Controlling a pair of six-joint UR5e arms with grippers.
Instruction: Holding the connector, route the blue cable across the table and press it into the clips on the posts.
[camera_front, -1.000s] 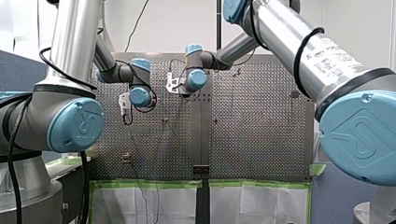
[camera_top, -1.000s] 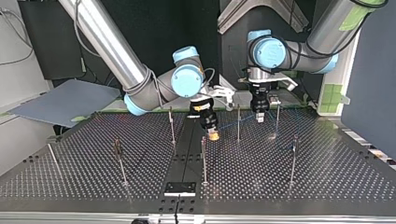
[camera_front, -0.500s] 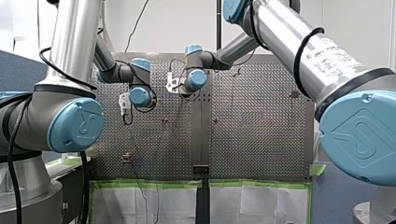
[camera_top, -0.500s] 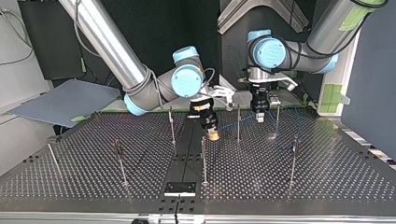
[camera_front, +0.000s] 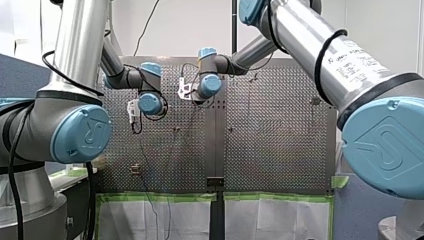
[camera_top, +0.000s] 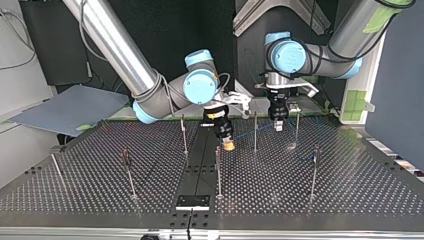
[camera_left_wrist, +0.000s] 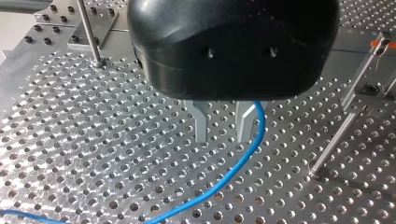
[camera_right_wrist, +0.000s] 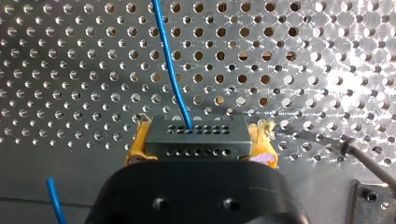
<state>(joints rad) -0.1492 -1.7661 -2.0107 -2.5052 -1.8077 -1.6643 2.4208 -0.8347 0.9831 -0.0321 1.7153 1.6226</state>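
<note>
Nothing has moved: my right gripper (camera_right_wrist: 201, 126) clamps the connector (camera_right_wrist: 196, 136).

My right gripper (camera_right_wrist: 201, 145) is closed on the connector (camera_right_wrist: 197, 129), a dark block with two rows of small holes on its face. Yellow pads (camera_right_wrist: 137, 145) press it from both sides. The blue cable (camera_right_wrist: 168, 60) leaves the block's top face and runs straight ahead over the perforated table (camera_right_wrist: 70, 56). A second bit of blue cable (camera_right_wrist: 55, 200) shows beside the gripper body. A slanted metal post (camera_right_wrist: 369, 166) stands on the other side, apart from the connector.
</note>
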